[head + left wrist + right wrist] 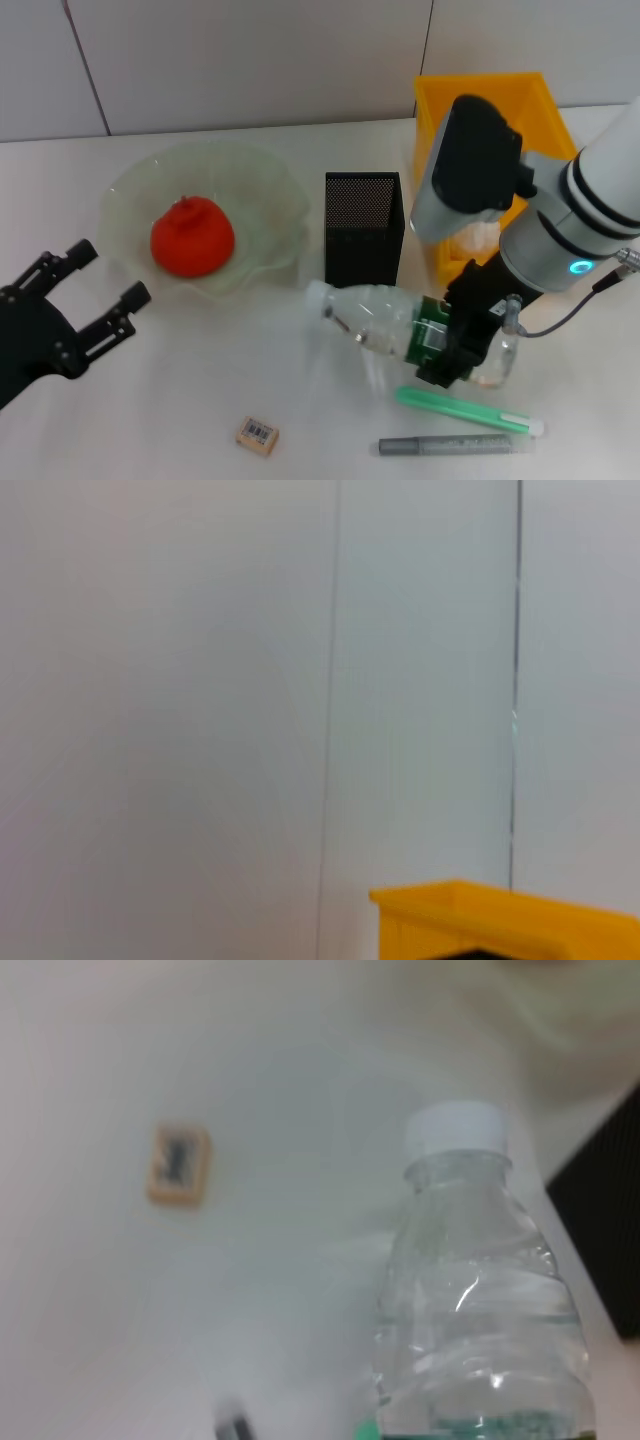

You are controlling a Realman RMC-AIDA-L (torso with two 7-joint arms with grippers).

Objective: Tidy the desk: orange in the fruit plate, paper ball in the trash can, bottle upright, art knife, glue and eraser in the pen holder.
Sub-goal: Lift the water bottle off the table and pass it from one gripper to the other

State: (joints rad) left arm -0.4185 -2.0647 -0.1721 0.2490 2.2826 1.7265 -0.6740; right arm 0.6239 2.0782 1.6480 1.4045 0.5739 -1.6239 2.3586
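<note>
My left gripper [100,290] moves spread wide at the near left; the orange [192,236] already sits in the fruit plate [268,170]. Mid-desk, the bottle [385,315] lies on its side in front of the pen holder [364,228], my right gripper [470,345] clamped around its labelled lower half. I'd swing the cap end up slowly, set the base flat, then release.

Clear glossy plastic bottle [385,318]
</note>
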